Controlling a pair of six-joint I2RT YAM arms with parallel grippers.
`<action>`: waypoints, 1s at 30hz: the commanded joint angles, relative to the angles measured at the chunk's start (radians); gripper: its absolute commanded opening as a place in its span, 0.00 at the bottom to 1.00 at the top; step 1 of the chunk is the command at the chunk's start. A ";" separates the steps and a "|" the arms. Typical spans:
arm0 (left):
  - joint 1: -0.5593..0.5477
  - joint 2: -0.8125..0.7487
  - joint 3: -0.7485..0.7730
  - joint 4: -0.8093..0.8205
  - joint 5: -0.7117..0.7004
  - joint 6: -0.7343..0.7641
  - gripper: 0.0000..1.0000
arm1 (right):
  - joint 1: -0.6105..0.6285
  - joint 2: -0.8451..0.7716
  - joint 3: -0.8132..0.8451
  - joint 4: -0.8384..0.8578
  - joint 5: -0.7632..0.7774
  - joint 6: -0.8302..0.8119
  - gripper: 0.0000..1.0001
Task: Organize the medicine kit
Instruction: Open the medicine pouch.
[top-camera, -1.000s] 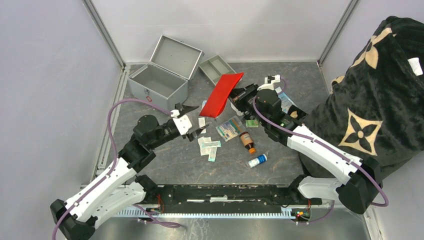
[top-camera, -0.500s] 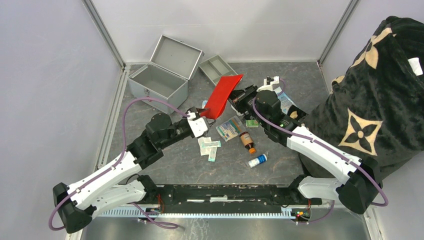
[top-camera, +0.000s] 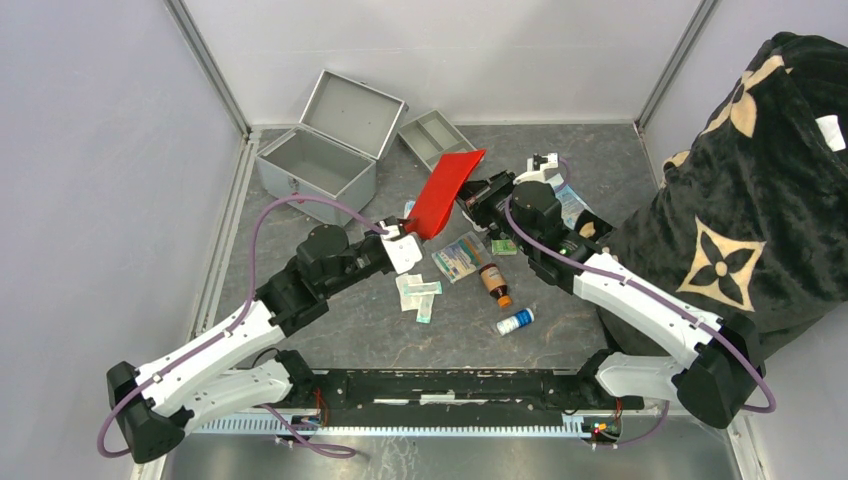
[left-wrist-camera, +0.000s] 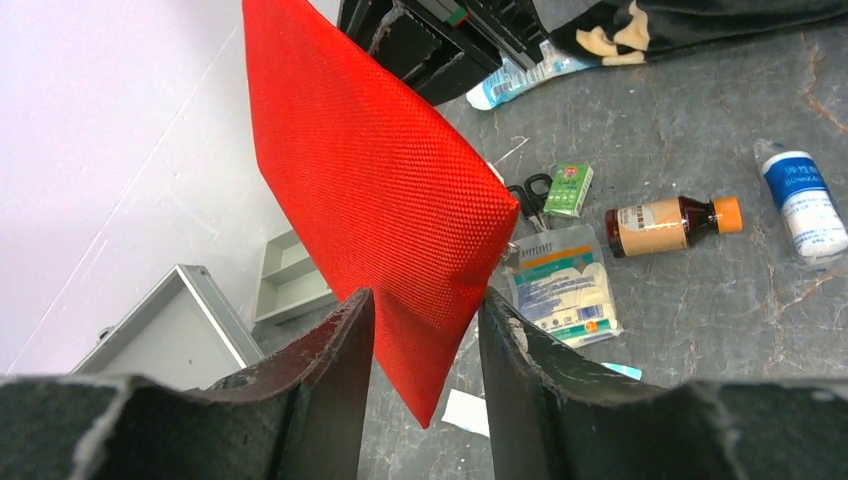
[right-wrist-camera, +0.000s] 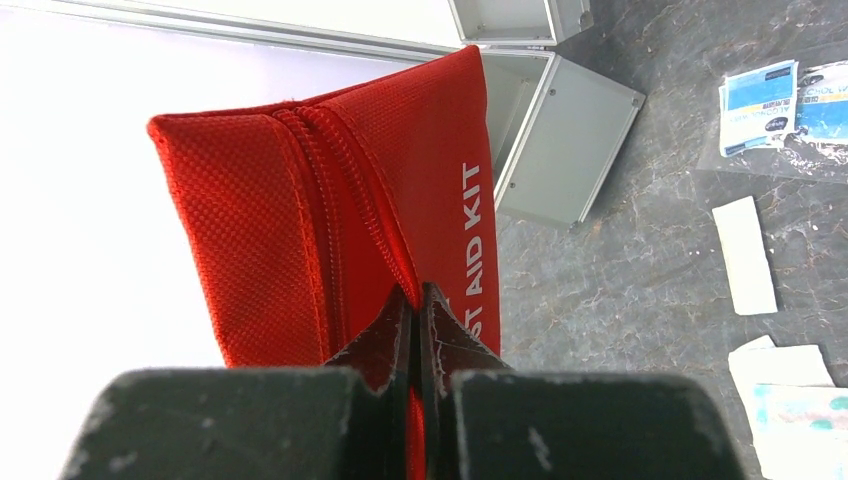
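While right hand (right-wrist-camera: 418, 297) pinches red pouch (right-wrist-camera: 400, 170) | left hand (left-wrist-camera: 424, 300) advanced, spread around its corner

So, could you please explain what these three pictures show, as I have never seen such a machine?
These are two robot arms bolted to a dark grey table. One picture looks down from above; the other two come from cameras on each wrist. The right claw is shut on a flat red fabric pouch, lifted off the table. The open left claw straddles its lower corner. An open silver-grey metal case, a shallow grey divided tray, a brown orange-capped bottle and small packets lie around.
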 joint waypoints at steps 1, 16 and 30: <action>-0.012 0.004 0.042 -0.023 -0.006 0.043 0.50 | 0.001 -0.027 -0.006 0.047 0.002 0.019 0.00; -0.015 0.021 0.099 -0.041 -0.015 -0.021 0.09 | 0.001 -0.037 -0.029 0.046 0.012 0.014 0.00; -0.015 0.101 0.245 -0.137 -0.351 -0.503 0.02 | -0.013 -0.200 -0.197 0.016 0.143 -0.311 0.50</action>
